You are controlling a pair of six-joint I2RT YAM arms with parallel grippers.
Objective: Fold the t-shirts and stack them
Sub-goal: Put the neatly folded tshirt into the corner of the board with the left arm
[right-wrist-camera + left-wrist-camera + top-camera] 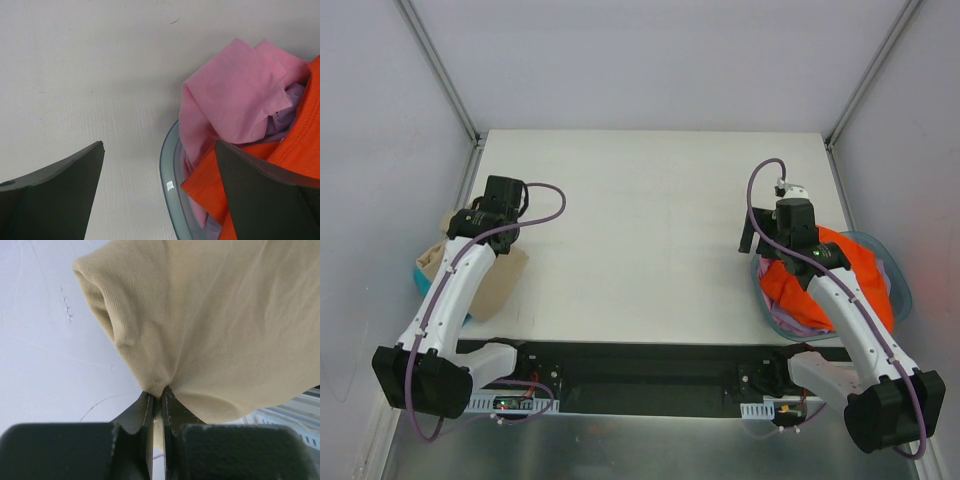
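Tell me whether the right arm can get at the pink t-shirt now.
Probably yes: the right tool is open at the rim of the basket, and the pink t-shirt lies partly exposed under the orange one.

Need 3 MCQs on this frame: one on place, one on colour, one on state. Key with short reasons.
1. Where does the basket sit?
A) right side of the table, by the right arm
B) left side
C) far middle

2. What colour is the shirt pinched by the left gripper?
A) orange
B) tan
C) pink

3. How is the right gripper set?
A) shut on cloth
B) shut on nothing
C) open, holding nothing

Key:
1 A, its blue-grey rim shows beside the right arm.
2 B, beige cloth bunches at the closed tips.
3 C, its fingers stand wide apart, gripping nothing.
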